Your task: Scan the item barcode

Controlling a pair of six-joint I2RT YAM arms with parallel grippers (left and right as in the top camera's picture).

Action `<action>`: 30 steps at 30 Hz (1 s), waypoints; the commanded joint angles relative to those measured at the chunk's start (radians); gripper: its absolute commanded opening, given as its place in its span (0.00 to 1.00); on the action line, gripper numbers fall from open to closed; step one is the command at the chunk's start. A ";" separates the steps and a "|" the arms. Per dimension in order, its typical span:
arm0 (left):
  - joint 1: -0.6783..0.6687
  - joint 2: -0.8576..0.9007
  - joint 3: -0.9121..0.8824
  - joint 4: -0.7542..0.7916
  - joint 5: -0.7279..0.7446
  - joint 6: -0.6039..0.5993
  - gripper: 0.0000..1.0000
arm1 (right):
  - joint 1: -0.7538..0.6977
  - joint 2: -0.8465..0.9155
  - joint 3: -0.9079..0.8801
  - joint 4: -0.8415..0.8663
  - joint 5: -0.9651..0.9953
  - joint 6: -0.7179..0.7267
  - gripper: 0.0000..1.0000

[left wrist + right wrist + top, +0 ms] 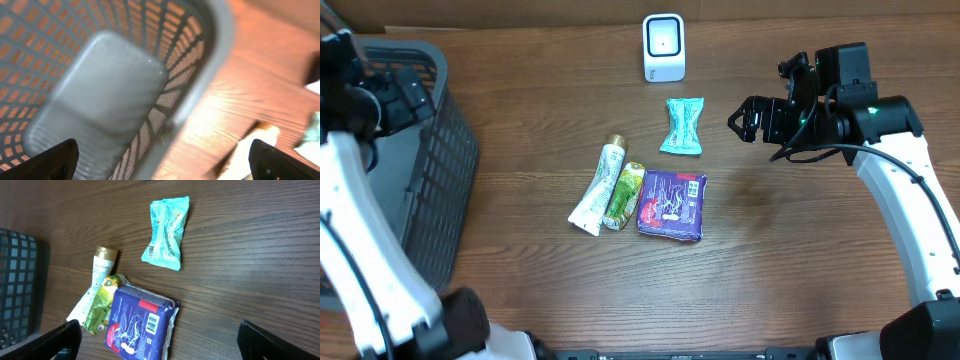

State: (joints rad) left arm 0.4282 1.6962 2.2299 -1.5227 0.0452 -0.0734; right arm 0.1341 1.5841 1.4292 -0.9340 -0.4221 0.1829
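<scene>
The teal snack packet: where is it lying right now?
Overhead view: the teal packet lies on the table, between the white scanner and the purple pack, just beside the open right claw.

No wording could be read anywhere; the purple packet (137,330) bore a white barcode panel on its face, its digits too small to tell; the teal packet (166,232) and the white tube (97,280) carried fine print, illegible.
</scene>
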 commanded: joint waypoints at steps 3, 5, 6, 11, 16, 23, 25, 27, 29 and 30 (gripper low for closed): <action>0.009 -0.105 0.026 -0.054 0.137 0.027 1.00 | 0.005 -0.003 0.023 0.014 -0.010 -0.010 1.00; 0.002 -0.111 0.025 -0.078 0.248 0.079 0.98 | 0.008 -0.003 0.023 0.019 -0.010 -0.024 1.00; -0.007 -0.111 0.025 -0.086 0.312 0.131 0.97 | 0.011 -0.003 0.023 0.022 -0.010 -0.023 1.00; -0.116 -0.107 -0.042 -0.093 0.326 0.276 0.94 | 0.011 -0.003 0.023 0.034 -0.014 -0.023 1.00; -0.218 -0.091 -0.227 -0.016 0.117 0.277 0.95 | 0.011 -0.003 0.023 0.031 -0.014 -0.023 1.00; -0.222 -0.079 -0.532 0.200 -0.034 0.302 0.96 | 0.011 -0.003 0.023 0.013 -0.013 -0.023 1.00; -0.217 -0.079 -0.587 0.254 -0.089 0.302 0.96 | 0.011 -0.003 0.023 0.009 -0.013 -0.024 1.00; -0.217 -0.079 -0.610 0.283 -0.119 0.302 0.96 | 0.011 -0.003 0.023 0.010 -0.013 -0.024 1.00; -0.217 -0.079 -0.613 0.299 -0.141 0.303 0.96 | 0.011 -0.003 0.023 0.012 -0.013 -0.024 1.00; -0.214 -0.079 -0.613 0.308 -0.161 0.303 0.96 | 0.011 -0.003 0.023 0.013 -0.013 -0.024 1.00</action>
State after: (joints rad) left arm 0.2039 1.6276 1.6218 -1.2362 -0.0109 0.2134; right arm 0.1394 1.5841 1.4292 -0.9276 -0.4232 0.1635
